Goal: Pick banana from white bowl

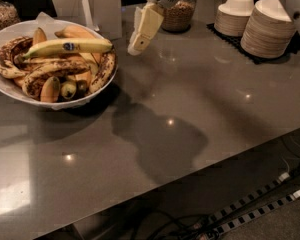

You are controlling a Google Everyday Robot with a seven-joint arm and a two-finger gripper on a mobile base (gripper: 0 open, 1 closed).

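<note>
The banana [67, 47] is long, clean yellow, with a dark blue sticker. It lies across the top of the pile in the wide white bowl [10, 91] at the left of the grey counter. Brown-spotted bananas [50, 74] and short orange-yellow ones [50, 89] lie under and around it. My gripper [139, 43] hangs above the counter just right of the bowl's rim, cream-coloured, pointing down and to the left. It holds nothing that I can see and does not touch the banana.
Two stacks of small white paper bowls [265, 26] stand on a dark mat at the back right. A jar of grains [179, 15] sits behind the gripper. A white box [90, 4] stands behind the bowl. The counter's front edge [200, 164] runs diagonally, with power strips [250, 211] on the floor.
</note>
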